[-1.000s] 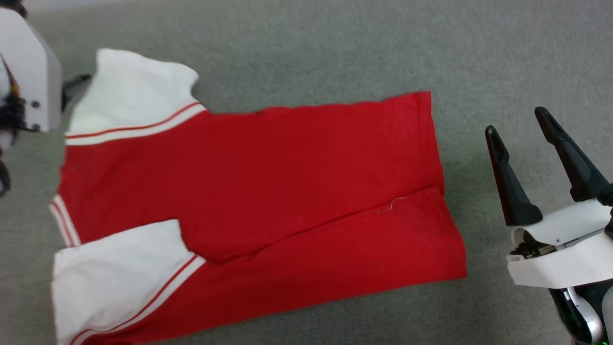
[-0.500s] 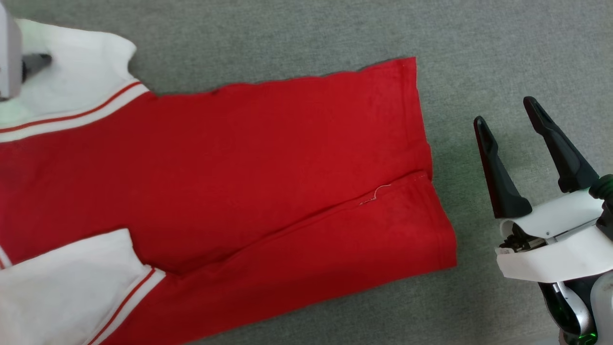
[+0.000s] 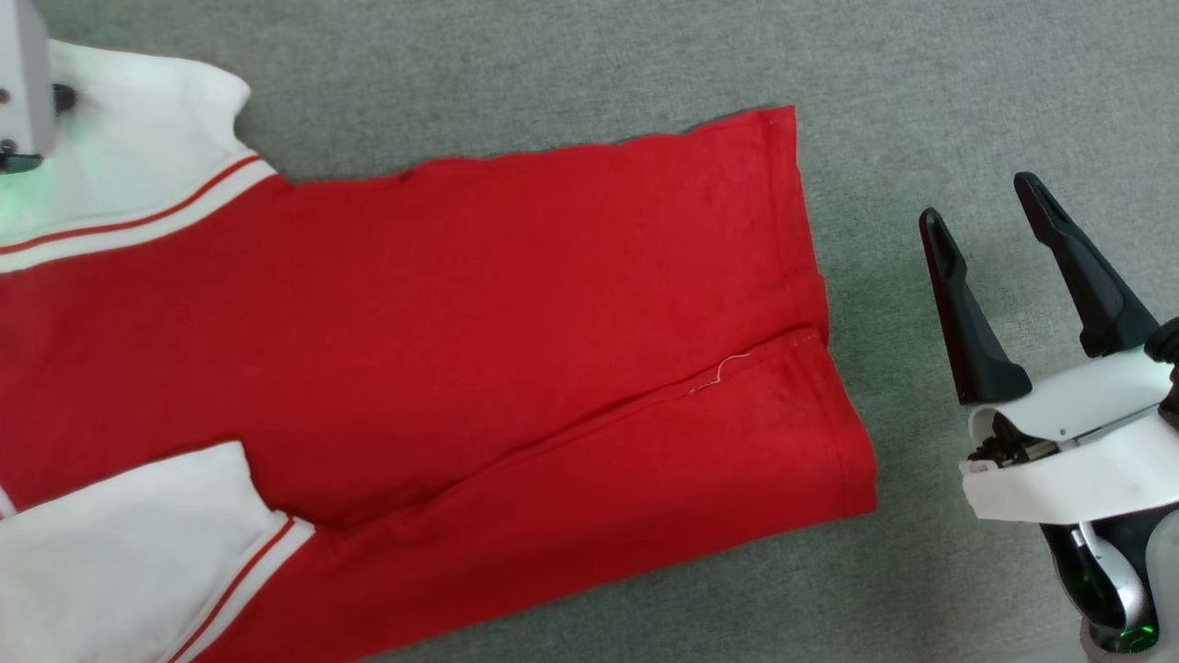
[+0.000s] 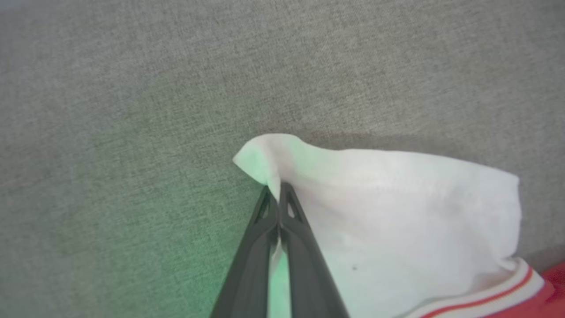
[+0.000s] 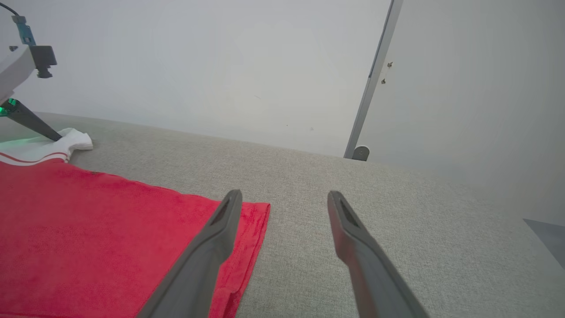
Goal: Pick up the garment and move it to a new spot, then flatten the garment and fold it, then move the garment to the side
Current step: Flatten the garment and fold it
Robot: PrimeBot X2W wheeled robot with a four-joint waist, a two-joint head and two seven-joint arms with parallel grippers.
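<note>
**Left gripper pinches a sleeve corner; right gripper stands apart beside the hem**

A grey woven surface (image 3: 553, 64) runs under everything in the head view. In the right wrist view it stretches back to a pale wall (image 5: 198, 66). A slim metal post (image 5: 373, 84) stands against that wall, with a small round fitting at its foot.

The garment (image 3: 461, 322) lies spread on this surface, taking up the left and middle of the head view. Its red body runs sideways, with the hem (image 3: 811, 276) toward the robot's right. One long edge of red cloth lies across the body, slanting from the hem toward the lower sleeve, so that one layer overlaps another. The far white sleeve (image 3: 129, 166) sits at the upper left with its red-striped band, and the near white sleeve (image 3: 120, 543) sits at the lower left, cut by the frame.

The right gripper (image 3: 978, 201) is over bare surface just to the right of the hem. Its two dark fingers are spread wide and nothing is between them.

The left gripper (image 4: 279, 194) has its fingers pressed together on the outer corner of the far sleeve. White cloth shows between the fingers, and the fabric rises into a small peak at their tips. A green glow tints the cloth and surface around them.

A short loose thread (image 3: 728, 371) curls on the red fabric near the hem.
</note>
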